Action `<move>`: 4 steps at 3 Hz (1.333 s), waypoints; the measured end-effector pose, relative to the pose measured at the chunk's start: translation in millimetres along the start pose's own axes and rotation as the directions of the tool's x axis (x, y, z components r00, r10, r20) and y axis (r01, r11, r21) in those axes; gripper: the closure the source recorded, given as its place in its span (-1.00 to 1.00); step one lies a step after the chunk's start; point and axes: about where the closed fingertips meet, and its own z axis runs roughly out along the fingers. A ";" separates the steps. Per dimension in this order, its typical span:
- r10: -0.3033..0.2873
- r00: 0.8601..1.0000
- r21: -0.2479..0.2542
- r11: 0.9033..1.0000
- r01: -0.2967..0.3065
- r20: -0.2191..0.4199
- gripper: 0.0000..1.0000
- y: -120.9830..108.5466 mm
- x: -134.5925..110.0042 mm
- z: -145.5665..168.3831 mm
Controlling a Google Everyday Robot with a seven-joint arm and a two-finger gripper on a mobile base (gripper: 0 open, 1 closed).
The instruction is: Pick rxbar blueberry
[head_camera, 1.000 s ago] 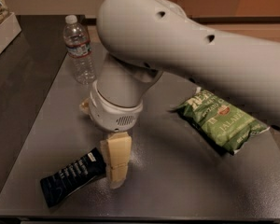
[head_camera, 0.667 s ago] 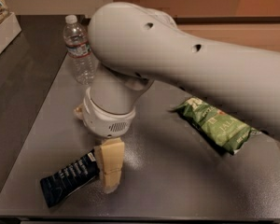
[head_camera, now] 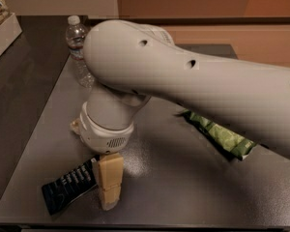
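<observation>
Navy rxbar blueberry (head_camera: 69, 187), gripper (head_camera: 109, 201) at right end

One rxbar blueberry (head_camera: 67, 190), one clear water bottle (head_camera: 78, 50), one green chip bag (head_camera: 222, 139), all on one grey table (head_camera: 183, 192). One gripper (head_camera: 108, 197), down at the bar's right end. Possibly one box (head_camera: 0, 30) at far left, cropped.

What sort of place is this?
Likely an office snack area: a grey table with a water bottle, green chip bag and rxbar blueberry; the gripper sits low at one end of the bar.
</observation>
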 end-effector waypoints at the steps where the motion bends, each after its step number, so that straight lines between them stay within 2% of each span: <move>1: -0.016 1.000 -0.022 1.000 0.016 -0.008 -1.00 2.9 -3.6 6.8; 2: -0.023 0.999 -0.053 0.998 0.021 -0.025 -1.00 4.6 -5.8 12.7; 3: -0.019 0.999 -0.077 0.997 0.016 -0.035 -0.67 4.8 -5.6 15.5; 4: -0.009 0.999 -0.094 0.996 0.006 -0.036 -0.20 4.3 -4.1 15.3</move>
